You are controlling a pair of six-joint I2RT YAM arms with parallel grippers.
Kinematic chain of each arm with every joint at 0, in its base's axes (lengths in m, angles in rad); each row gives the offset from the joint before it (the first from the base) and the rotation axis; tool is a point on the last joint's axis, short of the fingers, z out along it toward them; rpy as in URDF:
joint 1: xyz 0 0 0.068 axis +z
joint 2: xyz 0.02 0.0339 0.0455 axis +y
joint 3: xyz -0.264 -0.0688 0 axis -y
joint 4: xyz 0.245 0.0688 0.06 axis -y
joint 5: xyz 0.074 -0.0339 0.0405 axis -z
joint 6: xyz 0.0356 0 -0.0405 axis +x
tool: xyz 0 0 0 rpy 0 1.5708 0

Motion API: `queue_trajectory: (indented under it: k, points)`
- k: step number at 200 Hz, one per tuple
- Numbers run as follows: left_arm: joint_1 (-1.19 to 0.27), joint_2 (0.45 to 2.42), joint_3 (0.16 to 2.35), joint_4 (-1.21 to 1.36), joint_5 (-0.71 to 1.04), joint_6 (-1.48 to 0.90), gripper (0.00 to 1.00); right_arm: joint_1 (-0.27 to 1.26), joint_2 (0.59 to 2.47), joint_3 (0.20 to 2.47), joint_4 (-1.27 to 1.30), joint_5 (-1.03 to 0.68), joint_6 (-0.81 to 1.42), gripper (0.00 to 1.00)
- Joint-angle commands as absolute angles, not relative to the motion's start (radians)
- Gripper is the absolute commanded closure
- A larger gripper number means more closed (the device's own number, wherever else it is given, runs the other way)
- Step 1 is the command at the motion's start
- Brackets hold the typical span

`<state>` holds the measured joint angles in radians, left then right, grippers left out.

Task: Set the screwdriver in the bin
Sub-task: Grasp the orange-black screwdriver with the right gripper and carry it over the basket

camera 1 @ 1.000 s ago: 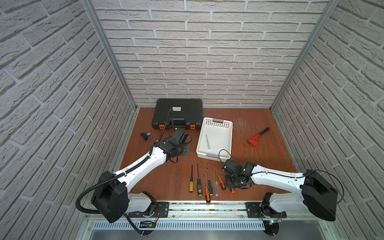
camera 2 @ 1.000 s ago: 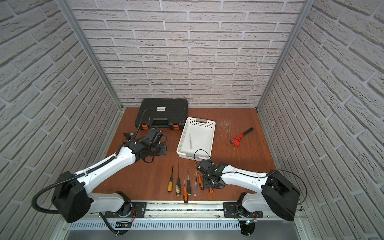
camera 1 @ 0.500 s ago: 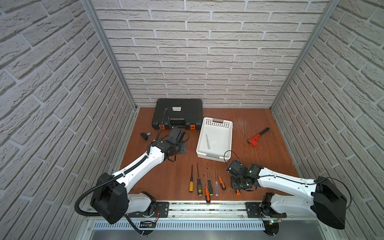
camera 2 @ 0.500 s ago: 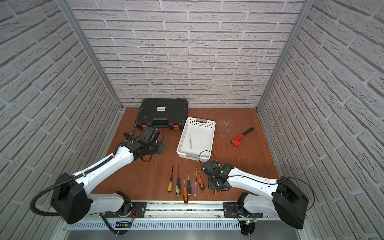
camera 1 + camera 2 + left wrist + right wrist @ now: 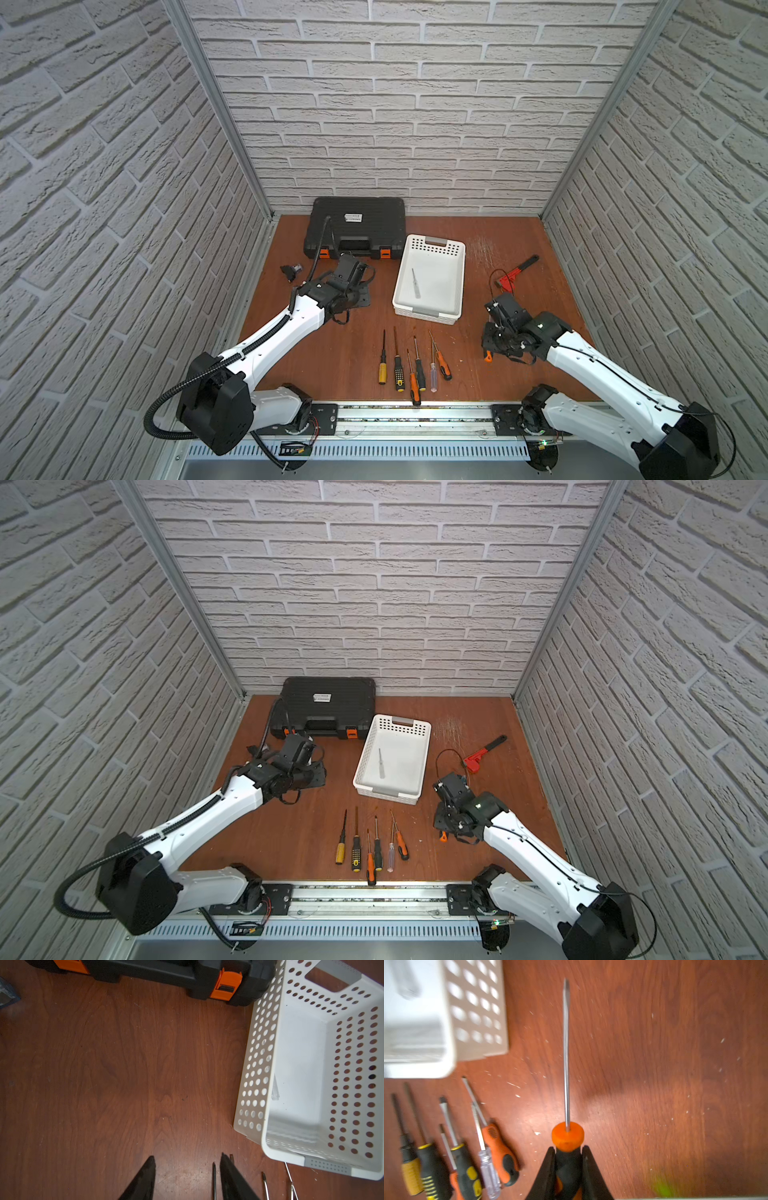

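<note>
This is a robot test cell in a lab, dressed as a workshop. Brick-pattern panels (image 5: 415, 104) joined by aluminium profiles (image 5: 218, 110) enclose a wooden surface (image 5: 332, 361), with a left arm (image 5: 282, 332) and a right arm (image 5: 602, 370) on a rail (image 5: 415, 411) at its front. On the surface lie a toolcase (image 5: 357, 224), a bin (image 5: 432, 249), screwdrivers (image 5: 399, 372) and a wrench (image 5: 517, 272).

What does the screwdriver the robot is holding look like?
The screwdriver has a thin, shiny metal shaft with a flat tip, an orange collar and a black-and-orange handle that looks rubbery. The right gripper is shut on the handle. It seems to hang above the table, right of the bin; nothing else touches it.
</note>
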<state>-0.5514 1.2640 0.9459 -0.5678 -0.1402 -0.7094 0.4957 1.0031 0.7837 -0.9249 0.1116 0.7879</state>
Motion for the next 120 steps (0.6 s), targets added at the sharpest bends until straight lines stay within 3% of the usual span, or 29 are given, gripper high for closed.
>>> queue_trajectory:
  k: [1,62,120]
  points:
    - [-0.542,1.237,0.918,-0.55,-0.132,-0.72,0.49,0.469,1.114,0.978,-0.869,0.114,0.627,0.95]
    - [-0.543,1.166,0.874,-0.591,-0.112,-0.782,0.47,0.466,1.594,1.415,-0.759,-0.057,0.45,0.95]
    - [-0.545,1.149,0.83,-0.573,-0.094,-0.82,0.43,0.462,1.815,1.49,-0.668,-0.095,0.468,0.95]
